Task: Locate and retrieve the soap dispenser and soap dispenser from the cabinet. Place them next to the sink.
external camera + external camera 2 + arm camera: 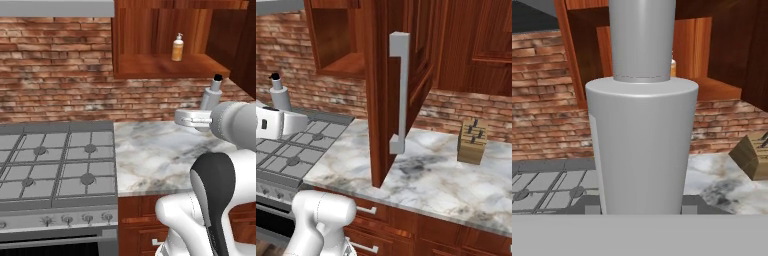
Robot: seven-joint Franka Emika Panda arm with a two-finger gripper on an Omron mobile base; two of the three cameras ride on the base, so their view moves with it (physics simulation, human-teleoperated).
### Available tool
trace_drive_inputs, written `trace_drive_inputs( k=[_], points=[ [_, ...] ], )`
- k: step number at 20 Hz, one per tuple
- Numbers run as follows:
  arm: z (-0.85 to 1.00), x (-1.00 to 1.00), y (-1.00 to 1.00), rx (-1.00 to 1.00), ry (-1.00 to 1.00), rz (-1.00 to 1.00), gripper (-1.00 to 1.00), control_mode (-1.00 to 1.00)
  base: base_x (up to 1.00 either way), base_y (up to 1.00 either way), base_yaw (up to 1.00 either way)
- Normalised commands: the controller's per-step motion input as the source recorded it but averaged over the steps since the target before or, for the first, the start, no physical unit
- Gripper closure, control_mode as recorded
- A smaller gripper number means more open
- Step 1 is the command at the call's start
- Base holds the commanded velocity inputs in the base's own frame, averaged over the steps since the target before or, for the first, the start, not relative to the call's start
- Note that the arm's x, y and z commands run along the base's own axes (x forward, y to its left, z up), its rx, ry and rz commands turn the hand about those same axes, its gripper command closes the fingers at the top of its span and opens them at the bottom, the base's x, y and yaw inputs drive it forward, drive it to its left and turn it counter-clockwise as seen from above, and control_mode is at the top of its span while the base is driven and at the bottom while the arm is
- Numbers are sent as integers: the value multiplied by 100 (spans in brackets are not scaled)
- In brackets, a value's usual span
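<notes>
Left base view gives you the clearest read: your pincer (200, 120) is closed on the pale grey soap dispenser (211, 99), which stands upright in its grip, black top up, in the air above the marble counter (150, 155) and below the open cabinet (165, 65). You can see the orange soap dispenser (177, 48) with its white pump head upright on that cabinet's shelf, well apart from the held bottle.

From the right base view, you find the grey bottle (279, 95) rising from the white hand at the left edge, in front of the brick wall and the gas stove (291, 150). A wall cabinet door (393, 75) with a silver handle (400, 90) hangs open in the middle of that view, and a wooden knife block (473, 141) sits on the counter near the brick wall, to the right.

Looking along the hand, you see the grey bottle's body (642, 145) close up, its narrower neck above it. Behind it, you can make out the stove grates (552, 187) at lower left and the knife block (754, 155) at the right edge.
</notes>
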Motion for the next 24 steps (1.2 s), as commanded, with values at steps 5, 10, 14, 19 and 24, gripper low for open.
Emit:
trace_drive_inputs(
  k=[5, 10, 14, 19, 24],
  points=[
    [0, 0, 0, 0, 0, 0, 100, 100, -33, 30, 3],
    [0, 0, 0, 0, 0, 0, 100, 100, -41, 28, 4],
    [0, 0, 0, 0, 0, 0, 100, 100, -36, 20, -4],
    [0, 0, 0, 0, 0, 0, 100, 100, -29, 52, 16],
    [0, 0, 0, 0, 0, 0, 100, 100, -10, 53, 34]
  ],
)
